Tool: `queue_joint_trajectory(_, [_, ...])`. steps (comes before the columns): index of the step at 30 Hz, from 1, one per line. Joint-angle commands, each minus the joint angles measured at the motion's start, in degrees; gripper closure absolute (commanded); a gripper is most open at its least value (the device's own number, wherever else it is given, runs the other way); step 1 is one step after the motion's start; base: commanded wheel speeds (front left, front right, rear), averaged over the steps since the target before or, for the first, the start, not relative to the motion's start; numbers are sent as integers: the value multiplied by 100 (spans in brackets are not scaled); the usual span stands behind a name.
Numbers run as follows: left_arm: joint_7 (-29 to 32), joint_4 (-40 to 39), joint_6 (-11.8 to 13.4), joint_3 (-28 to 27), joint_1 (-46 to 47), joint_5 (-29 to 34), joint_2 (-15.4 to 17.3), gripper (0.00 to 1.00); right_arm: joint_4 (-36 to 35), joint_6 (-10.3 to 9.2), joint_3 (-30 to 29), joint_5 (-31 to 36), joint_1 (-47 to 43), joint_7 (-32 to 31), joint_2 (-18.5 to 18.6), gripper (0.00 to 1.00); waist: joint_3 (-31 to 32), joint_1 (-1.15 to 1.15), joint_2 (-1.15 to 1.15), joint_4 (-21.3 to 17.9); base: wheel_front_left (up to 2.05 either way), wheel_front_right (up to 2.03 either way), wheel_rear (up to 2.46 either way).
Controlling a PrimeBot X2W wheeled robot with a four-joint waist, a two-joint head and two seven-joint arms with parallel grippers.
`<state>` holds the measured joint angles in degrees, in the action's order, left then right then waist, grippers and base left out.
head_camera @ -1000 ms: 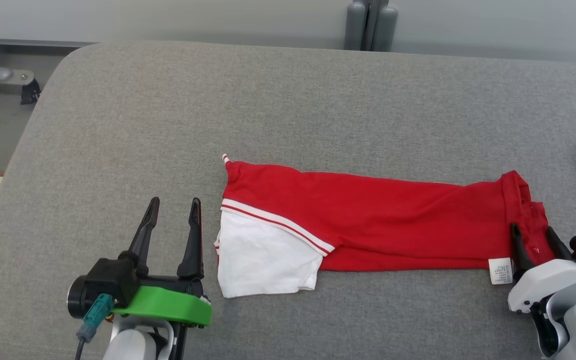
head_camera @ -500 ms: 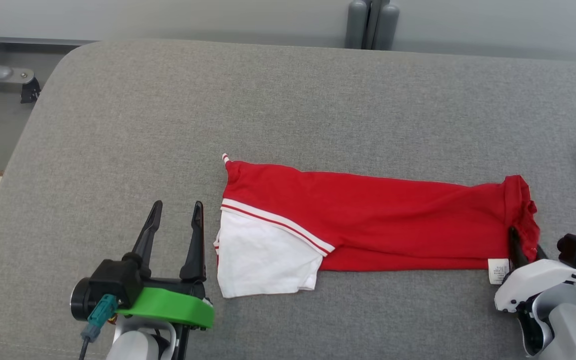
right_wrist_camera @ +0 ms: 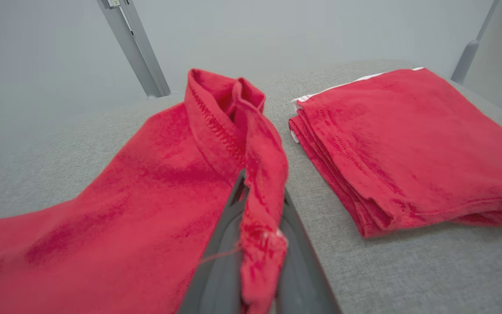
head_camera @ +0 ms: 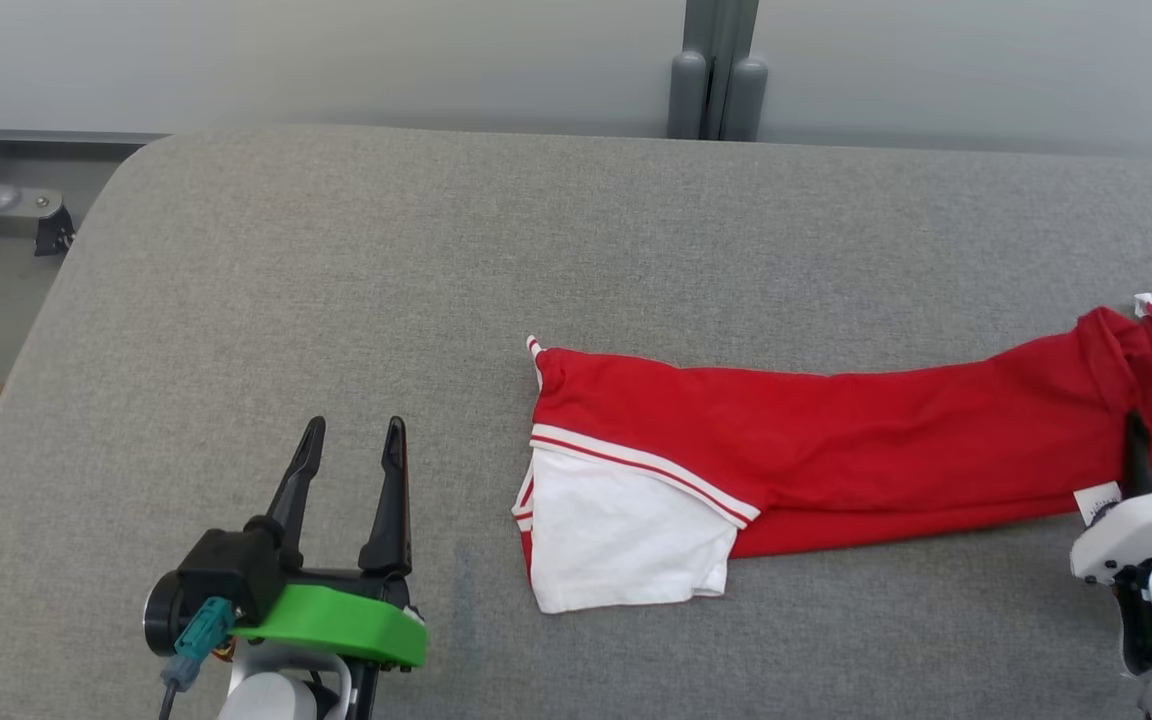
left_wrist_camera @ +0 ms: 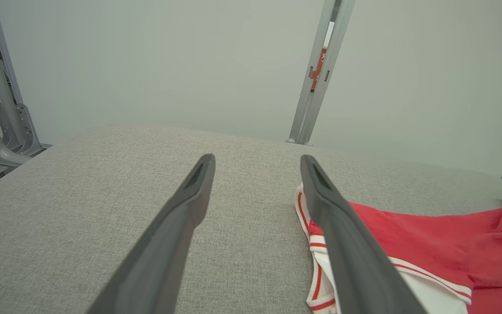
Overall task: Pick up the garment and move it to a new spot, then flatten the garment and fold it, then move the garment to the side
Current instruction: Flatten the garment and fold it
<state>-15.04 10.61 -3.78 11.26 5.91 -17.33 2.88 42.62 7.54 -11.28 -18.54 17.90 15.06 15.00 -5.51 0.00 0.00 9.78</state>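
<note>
Now two grippers: right gripper (head_camera: 1148,455) pinching the one long garment (head_camera: 836,450), left gripper (head_camera: 351,440) agape — beside one folded stack (right_wrist_camera: 408,144).

spread left gripper (left_wrist_camera: 255,165) beside garment (left_wrist_camera: 429,244)

Left pincer (head_camera: 356,430) spread, right pincer (right_wrist_camera: 260,196) gripping garment (head_camera: 836,440)

Head camera looked forward and steeply down on the grey cushion (head_camera: 336,250) from well above; we noted the left gripper (head_camera: 355,428) at its lower left. Left wrist camera sat low over the cushion, sighting along its fingers (left_wrist_camera: 190,200) toward the pale wall (left_wrist_camera: 146,65). Right wrist camera was nearest, close against the garment (right_wrist_camera: 124,196). We saw the garment's red cloth in all three views.
</note>
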Motion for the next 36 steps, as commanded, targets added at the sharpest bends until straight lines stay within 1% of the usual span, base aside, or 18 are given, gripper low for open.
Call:
queue_joint_trajectory(1, [-15,12,23,-19,-76,-44,8,0,-168,-10,78,5,49,13,-87,100,89,0,0,12,0,0,0])
queue_joint_trajectory(5, [-15,17,31,-15,-137,-134,8,0,-696,-6,593,-133,45,13,-387,100,244,0,0,127,0,0,0])
queue_joint_trajectory(7, [-14,9,31,6,-173,-171,7,0,-961,-5,944,-282,41,-45,-600,100,311,0,0,230,0,0,0])
queue_joint_trajectory(10, [-14,2,35,49,-213,-191,9,0,-1311,-6,1512,-451,-1,-221,-829,100,383,0,0,442,0,0,0])
queue_joint_trajectory(13, [-8,34,33,78,-249,-227,10,0,-1449,-6,1871,-652,1,-362,-1001,100,426,0,0,703,0,0,0])
queue_joint_trajectory(15, [-8,55,24,97,-276,-227,9,0,-1423,-6,2092,-710,49,-399,-1089,100,436,0,0,906,0,0,0])
queue_joint_trajectory(17, [-8,97,-10,192,-265,-247,9,0,-1340,-6,2216,-761,86,-394,-1145,100,429,0,0,1190,0,0,0])
queue_joint_trajectory(23, [-8,152,23,462,-89,-357,10,0,-854,-6,2431,-904,256,-320,-1190,100,330,0,0,1960,0,0,0])
queue_joint_trajectory(29, [-8,-86,310,543,-3,-560,10,0,-262,-6,2819,-1040,674,-295,-1188,100,26,0,0,2106,0,0,0])
queue_joint_trajectory(30, [-8,-116,345,564,2,-585,10,0,-167,-6,2867,-1054,741,-285,-1187,55,-1,0,0,2115,0,0,0])
queue_joint_trajectory(31, [-8,-151,383,594,4,-600,9,0,-28,-6,2909,-1060,828,-275,-1187,0,-32,0,0,2123,0,0,0])
queue_joint_trajectory(36, [-8,-193,483,662,30,-616,12,0,353,-6,2937,-1112,1053,-161,-1195,0,-102,0,0,2130,0,0,0])
